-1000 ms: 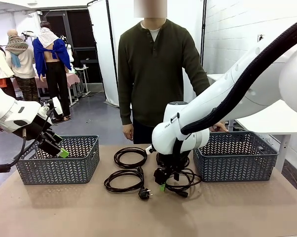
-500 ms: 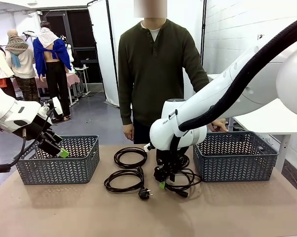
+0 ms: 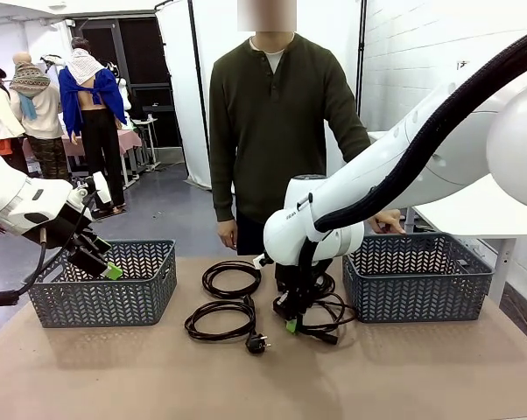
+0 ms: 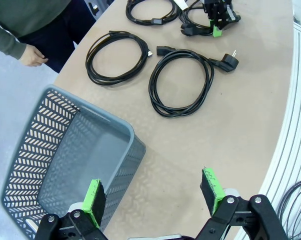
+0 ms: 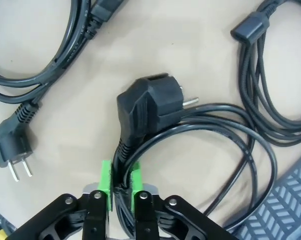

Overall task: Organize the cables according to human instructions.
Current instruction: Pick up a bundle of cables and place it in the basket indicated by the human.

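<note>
Gripping a cable (image 5: 205, 119) beside its plug (image 5: 150, 102), the right gripper (image 5: 119, 170) sits among neighbouring coils (image 5: 248, 70); left gripper (image 4: 150, 177) gapes.

Bare table (image 3: 263, 385) before cables (image 5: 150, 105), baskets (image 3: 417, 280) flanking

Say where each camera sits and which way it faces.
Front: fixed between the arms, faces the person across the table; left arm, right arm show.
Left wrist: above the left basket, looks down; open left gripper shows.
Right wrist: looks down; right gripper shut on a cable.
Shared: front and left wrist see that grip.
</note>
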Controlling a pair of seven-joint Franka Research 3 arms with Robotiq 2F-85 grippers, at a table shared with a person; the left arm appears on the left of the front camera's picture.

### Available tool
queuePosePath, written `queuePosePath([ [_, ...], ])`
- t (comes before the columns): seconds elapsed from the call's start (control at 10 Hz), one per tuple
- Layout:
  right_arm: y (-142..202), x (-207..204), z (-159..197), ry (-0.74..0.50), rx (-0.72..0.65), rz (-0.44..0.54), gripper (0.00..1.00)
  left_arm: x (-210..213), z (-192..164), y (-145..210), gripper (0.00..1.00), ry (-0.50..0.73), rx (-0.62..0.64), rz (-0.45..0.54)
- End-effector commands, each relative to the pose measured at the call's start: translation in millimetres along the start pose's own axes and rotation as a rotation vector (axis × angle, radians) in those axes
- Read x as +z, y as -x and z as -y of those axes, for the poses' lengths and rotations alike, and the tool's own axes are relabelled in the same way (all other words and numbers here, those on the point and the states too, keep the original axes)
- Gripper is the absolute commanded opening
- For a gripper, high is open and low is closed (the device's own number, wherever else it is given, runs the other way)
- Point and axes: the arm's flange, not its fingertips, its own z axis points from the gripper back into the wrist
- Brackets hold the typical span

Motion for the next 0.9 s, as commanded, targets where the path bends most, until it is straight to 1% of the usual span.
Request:
queuePosePath([
  [0.0, -4, -5, 3, -0.043, -0.020, -0.009, 0.00, 0, 1, 4, 1.00, 0.006, 0.007, 0.005],
  [0.2, -4, 3, 0, -0.061, -0.025, 0.003, 0.00, 0, 1, 4, 1.00, 0.006, 0.007, 0.005],
  [0.4, -5, 25, -9, -0.022, -0.032, 0.007, 0.00, 0, 1, 4, 1.00, 0.006, 0.007, 0.005],
  [0.6, -6, 45, -16, 0.047, -0.005, 0.004, 0.00, 0, 1, 4, 1.00, 0.006, 0.007, 0.005],
  [0.8, -10, 70, -23, 0.061, 0.034, 0.014, 0.00, 0, 1, 4, 1.00, 0.006, 0.007, 0.005],
])
